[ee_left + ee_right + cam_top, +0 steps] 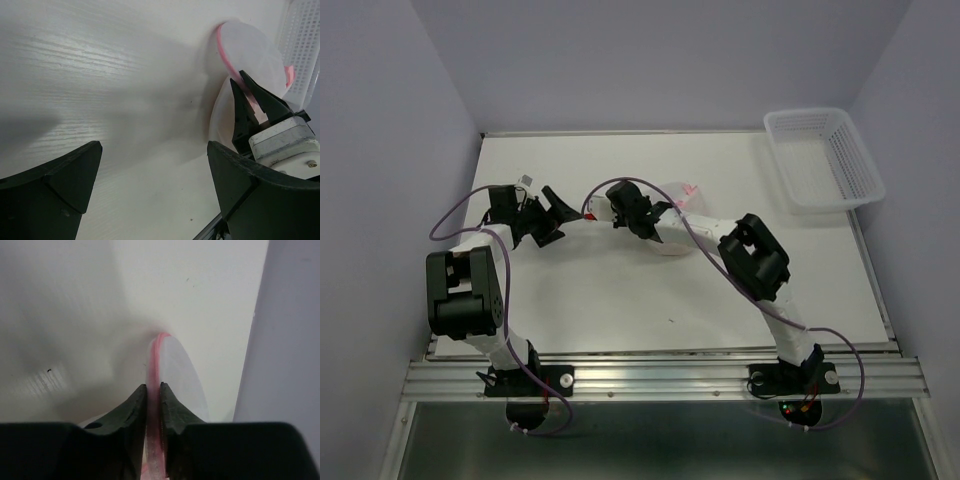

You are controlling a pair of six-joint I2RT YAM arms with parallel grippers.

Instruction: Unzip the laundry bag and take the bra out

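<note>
You are pinching the pink zipper rim (156,347) of the round white mesh laundry bag (680,192), just above frame centre, in your nearly closed right claw (153,388). Your left claw (154,147) is gaping wide, so pulling is risking dragging the unbraced bag.

The white table (620,290) bears the laundry bag (675,190) and a basket (820,160).
</note>
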